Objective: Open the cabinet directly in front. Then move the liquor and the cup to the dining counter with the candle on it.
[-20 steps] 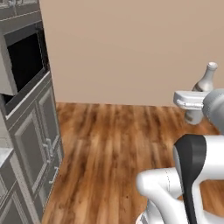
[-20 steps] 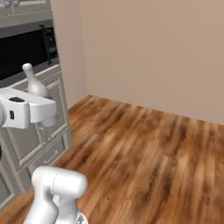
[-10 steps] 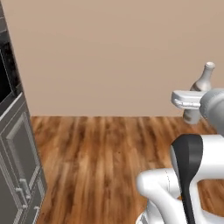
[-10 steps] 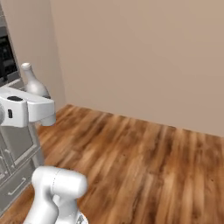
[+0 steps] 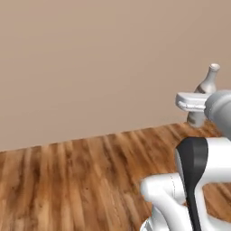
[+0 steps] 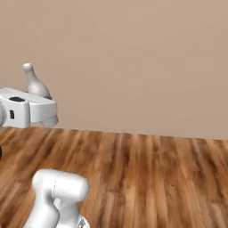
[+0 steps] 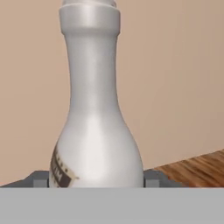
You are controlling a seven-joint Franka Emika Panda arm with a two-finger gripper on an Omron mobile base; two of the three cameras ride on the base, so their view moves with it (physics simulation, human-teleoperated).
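Pale grey liquor point(image 7: 94, 131) upright, clamped in end effector point(image 7: 94, 180).

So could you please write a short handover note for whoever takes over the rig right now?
End effector: shut on the liquor, finger tips on either side of its body in the hand view.
Liquor: upright, carried in the air above the wood floor, in front of a plain beige wall.
Done: liquor is out of the cabinet and in hand.
Left: carry it to the dining counter with the candle and set it down, then fetch the cup and bring it there too.
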